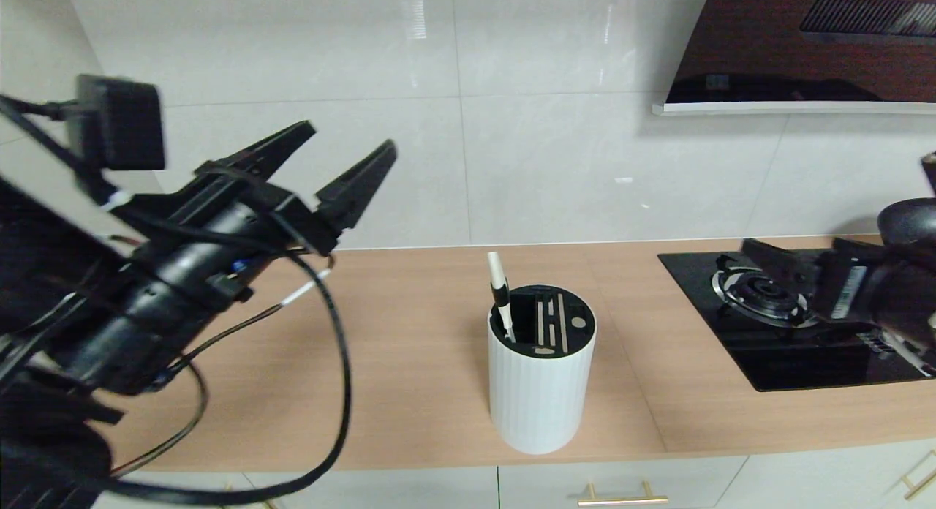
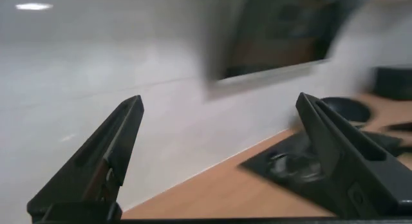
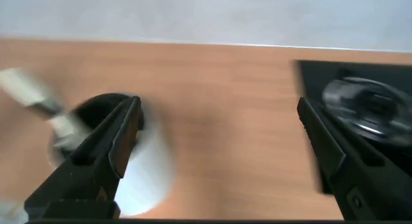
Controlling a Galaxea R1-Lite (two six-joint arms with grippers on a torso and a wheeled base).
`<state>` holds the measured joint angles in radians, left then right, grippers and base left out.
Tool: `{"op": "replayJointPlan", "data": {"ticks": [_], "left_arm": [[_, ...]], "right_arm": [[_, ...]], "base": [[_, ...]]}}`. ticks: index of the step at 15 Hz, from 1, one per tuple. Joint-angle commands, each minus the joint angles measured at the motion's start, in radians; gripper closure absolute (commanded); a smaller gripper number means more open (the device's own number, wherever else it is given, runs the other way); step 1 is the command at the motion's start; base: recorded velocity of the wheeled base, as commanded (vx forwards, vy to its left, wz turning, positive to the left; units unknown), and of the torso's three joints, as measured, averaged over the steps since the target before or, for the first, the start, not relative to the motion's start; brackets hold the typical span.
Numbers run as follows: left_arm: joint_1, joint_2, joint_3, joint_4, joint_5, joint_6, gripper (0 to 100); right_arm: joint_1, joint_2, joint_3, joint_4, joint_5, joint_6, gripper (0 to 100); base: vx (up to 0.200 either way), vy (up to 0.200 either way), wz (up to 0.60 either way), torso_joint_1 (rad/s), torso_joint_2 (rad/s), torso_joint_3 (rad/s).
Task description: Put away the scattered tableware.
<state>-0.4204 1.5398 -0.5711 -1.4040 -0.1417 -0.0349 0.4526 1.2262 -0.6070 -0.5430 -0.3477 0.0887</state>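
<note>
Head view shows a white cup-shaped holder (image 1: 541, 399) standing on the wood counter (image 1: 395, 392), near the front edge and about in the middle. It is tall and round with thin lines running down its side. Its top is black and has slots cut in it. One piece of tableware (image 1: 499, 289) stands in a slot on the holder's left side. It is long and thin, white with a black band. It points almost straight up, with its top leaning a little to the robot's left. Its bottom end is hidden in the slot, so I cannot tell if it is a spoon, a knife or something else. The left hand (image 1: 351, 137) is up in the air, high over the left part of the counter. Its two fingers are spread apart and hold nothing. From this hand, the holder lies down and to the robot's right, well apart. The right hand (image 3: 217, 105) is over by the black stove (image 1: 760, 355) on the right. Its fingers are spread wide too, and nothing is between them. From this hand, the holder lies to the robot's left. The right wrist view looks down on the holder's black top, so I think the right hand is the nearer one. Any piece going into the holder should come straight down from above, long way up, to fit a slot.
</note>
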Motion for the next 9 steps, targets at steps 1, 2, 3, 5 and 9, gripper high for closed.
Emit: {"op": "replayJointPlan", "data": {"ticks": [1, 2, 3, 5, 9], "left_arm": [[0.160, -0.360, 0.284, 0.083, 0.014, -0.025, 0], [0.180, -0.526, 0.356, 0.209, 0.016, -0.026, 0], [0.180, -0.629, 0.372, 0.309, 0.017, -0.028, 0], [0.181, -0.954, 0.341, 0.743, 0.039, -0.028, 0], [0.293, -1.313, 0.232, 1.292, 0.031, -0.083, 0]], "right_arm": [[-0.137, -0.350, 0.240, -0.015, 0.108, -0.001, 0], [-0.138, -0.501, 0.306, 0.006, 0.138, -0.006, 0], [-0.140, -0.563, 0.319, 0.034, 0.130, -0.009, 0], [-0.226, -0.732, 0.323, 0.182, 0.108, -0.020, 0], [-0.268, -1.024, 0.312, 0.443, 0.107, -0.144, 0]], "base": [[0.000, 0.000, 0.00, 0.000, 0.00, 0.000], [0.000, 0.000, 0.00, 0.000, 0.00, 0.000], [0.000, 0.000, 0.00, 0.000, 0.00, 0.000], [0.000, 0.000, 0.00, 0.000, 0.00, 0.000], [0.000, 0.000, 0.00, 0.000, 0.00, 0.000]]}}
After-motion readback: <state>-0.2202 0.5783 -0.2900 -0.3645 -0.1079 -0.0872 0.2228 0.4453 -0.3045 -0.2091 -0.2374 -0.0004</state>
